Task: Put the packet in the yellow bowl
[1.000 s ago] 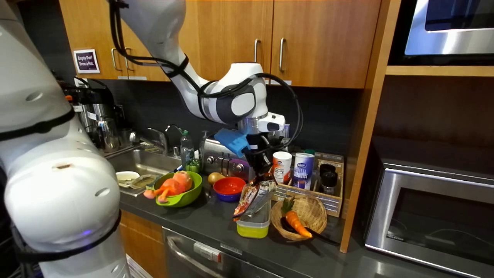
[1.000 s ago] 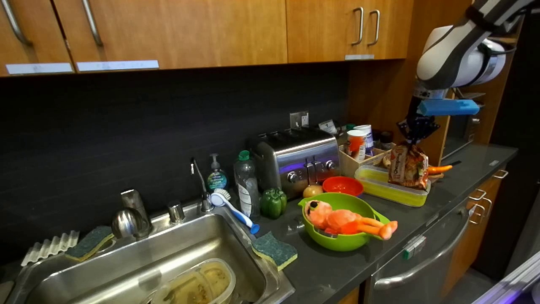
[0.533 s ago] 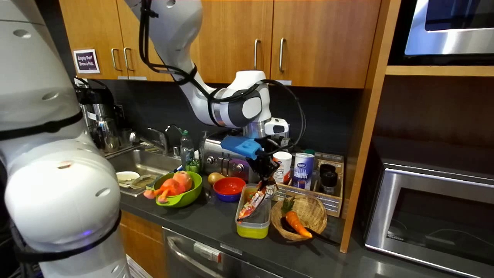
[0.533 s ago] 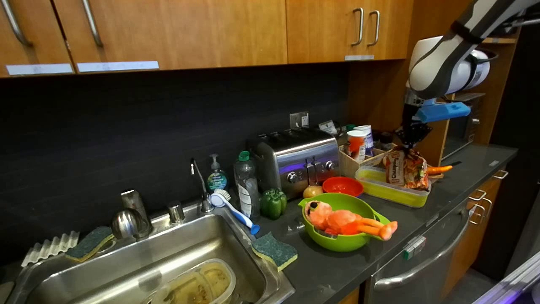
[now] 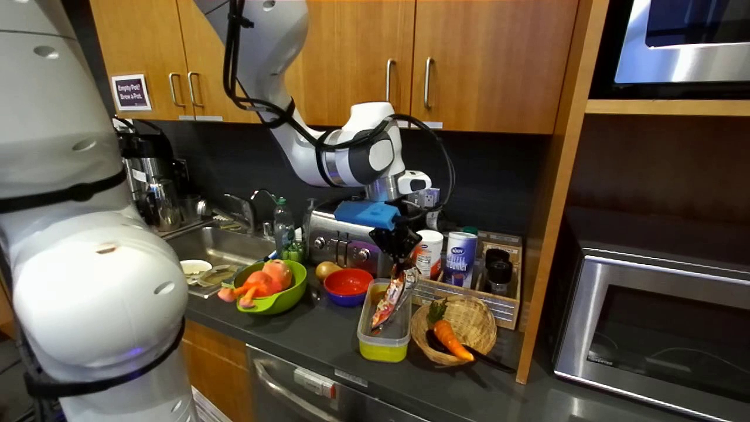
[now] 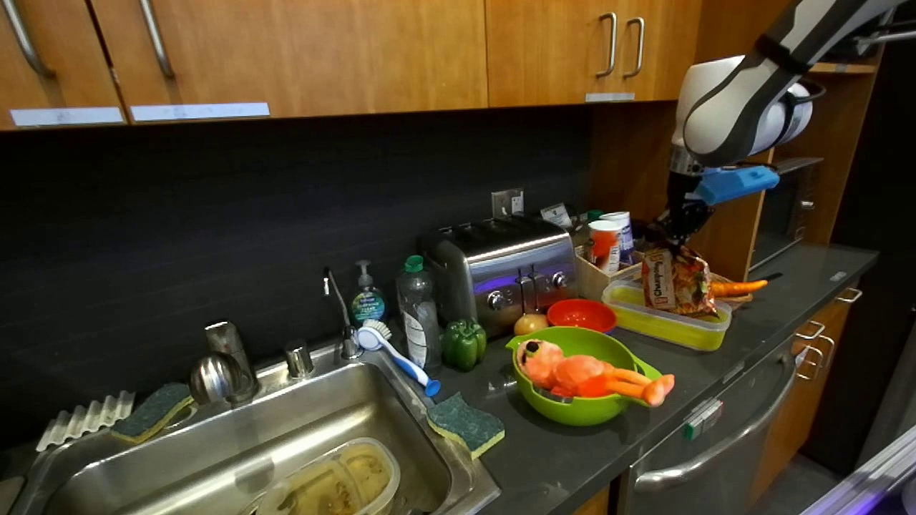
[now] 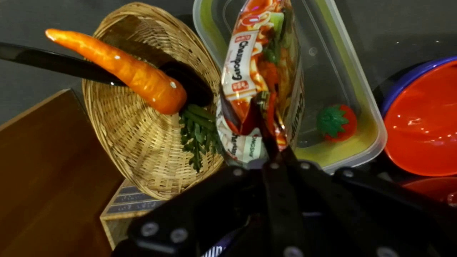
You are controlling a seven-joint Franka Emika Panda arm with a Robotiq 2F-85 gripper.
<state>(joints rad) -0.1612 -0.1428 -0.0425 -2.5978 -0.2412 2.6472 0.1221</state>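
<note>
The placing step seems to be in hand: the packet is pinched at its upper end by the gripper, the jaws closed tight on it, and is hung at a slant below, over the yellow bowl. A slight lowering, then a release, is judged to be called for next. By the wrist view alone a red item with a green top is clearly shown in the bowl, below the gripper and beside the packet. Whether packet and bowl touch cannot be told.

Tub on counter beside basket
</note>
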